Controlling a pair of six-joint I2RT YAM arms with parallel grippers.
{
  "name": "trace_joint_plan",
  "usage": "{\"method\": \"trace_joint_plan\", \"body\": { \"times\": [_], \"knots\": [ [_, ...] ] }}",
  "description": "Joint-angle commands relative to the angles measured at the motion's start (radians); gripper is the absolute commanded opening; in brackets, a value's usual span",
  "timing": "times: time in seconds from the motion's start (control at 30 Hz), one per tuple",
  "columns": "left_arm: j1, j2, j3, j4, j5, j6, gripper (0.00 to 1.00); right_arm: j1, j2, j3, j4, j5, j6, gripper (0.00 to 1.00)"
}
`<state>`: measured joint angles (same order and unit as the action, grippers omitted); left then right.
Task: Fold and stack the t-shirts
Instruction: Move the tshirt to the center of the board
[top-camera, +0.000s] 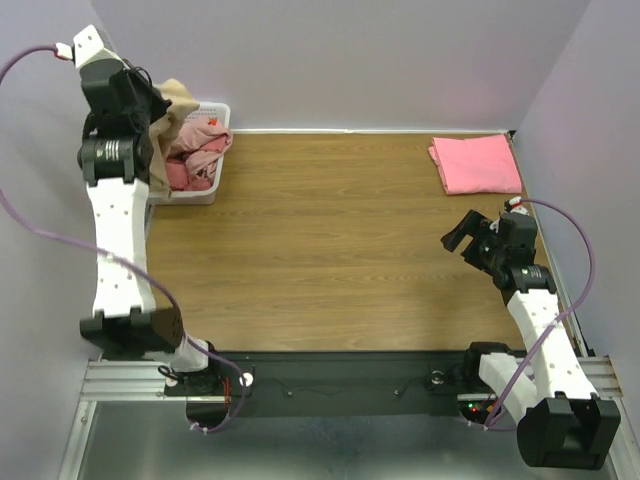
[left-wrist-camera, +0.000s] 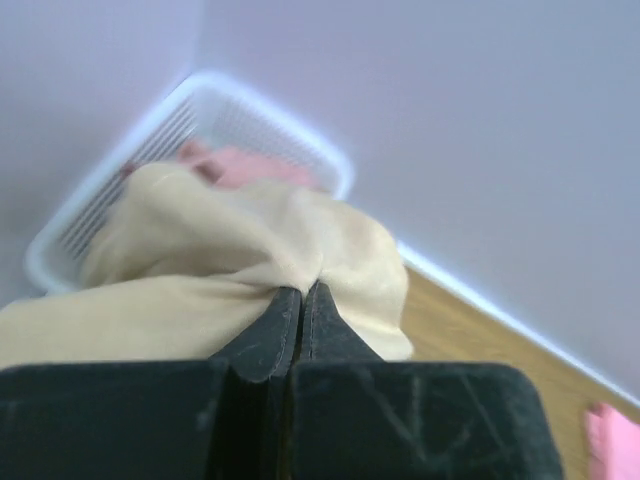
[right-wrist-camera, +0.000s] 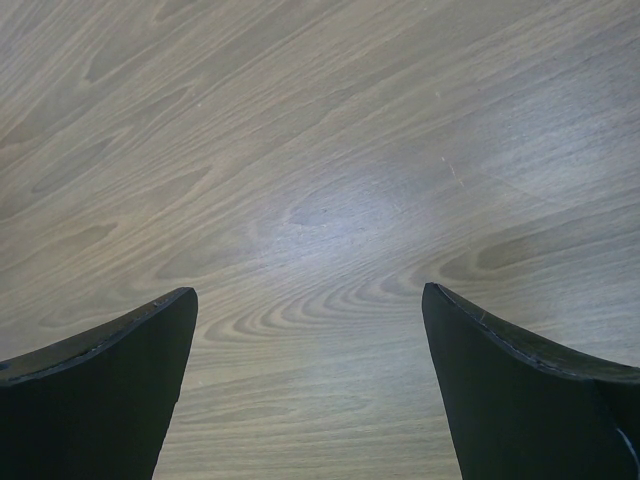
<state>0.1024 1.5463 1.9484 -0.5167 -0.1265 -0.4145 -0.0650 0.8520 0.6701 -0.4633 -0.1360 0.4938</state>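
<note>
My left gripper is shut on a fold of the beige t-shirt, which hangs bunched over the white basket at the table's back left. From above, that beige t-shirt shows beside the left arm, over dusty-pink and red t-shirts lying in the basket. A salmon-pink t-shirt lies folded flat at the back right corner. My right gripper hovers low over bare wood at the right, open, with nothing between its fingers.
The wooden table runs between the basket and the folded shirt. Pale walls close in the back and both sides. The arms' bases and a black rail lie along the near edge.
</note>
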Motion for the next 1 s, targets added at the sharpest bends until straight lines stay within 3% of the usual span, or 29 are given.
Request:
{"method": "trace_joint_plan", "body": {
  "times": [0.0, 0.13, 0.33, 0.4, 0.57, 0.67, 0.7, 0.73, 0.8, 0.97],
  "knots": [
    [-0.096, -0.240, -0.035, 0.229, 0.223, 0.031, 0.00, 0.001, -0.019, 0.009, 0.040, -0.004, -0.008, 1.00],
    [-0.257, -0.344, -0.071, 0.333, 0.284, 0.039, 0.00, 0.001, -0.024, 0.009, 0.040, -0.008, -0.011, 1.00],
    [-0.443, -0.249, 0.026, 0.303, 0.497, 0.022, 0.00, 0.001, -0.034, 0.011, 0.040, 0.001, -0.006, 1.00],
    [-0.501, -0.238, 0.014, 0.303, 0.484, 0.020, 0.00, 0.001, -0.039, 0.011, 0.040, 0.001, -0.006, 1.00],
    [-0.521, -0.271, -0.153, 0.345, 0.352, 0.000, 0.00, 0.001, -0.044, 0.008, 0.040, 0.001, -0.006, 1.00],
    [-0.526, -0.321, -0.394, 0.418, 0.297, -0.055, 0.00, 0.001, -0.042, 0.006, 0.040, 0.007, -0.003, 1.00],
    [-0.527, -0.336, -0.463, 0.431, 0.262, -0.075, 0.06, 0.001, -0.042, 0.008, 0.040, 0.007, -0.004, 1.00],
    [-0.527, -0.336, -0.529, 0.440, 0.230, -0.099, 0.41, 0.001, -0.041, 0.009, 0.040, 0.007, -0.004, 1.00],
    [-0.527, -0.306, -0.670, 0.400, 0.134, -0.125, 0.80, 0.001, -0.033, 0.011, 0.040, -0.011, -0.009, 1.00],
    [-0.526, -0.298, -0.830, 0.290, -0.091, -0.223, 0.95, 0.001, -0.030, -0.004, 0.040, -0.068, -0.024, 1.00]
  ]
}}
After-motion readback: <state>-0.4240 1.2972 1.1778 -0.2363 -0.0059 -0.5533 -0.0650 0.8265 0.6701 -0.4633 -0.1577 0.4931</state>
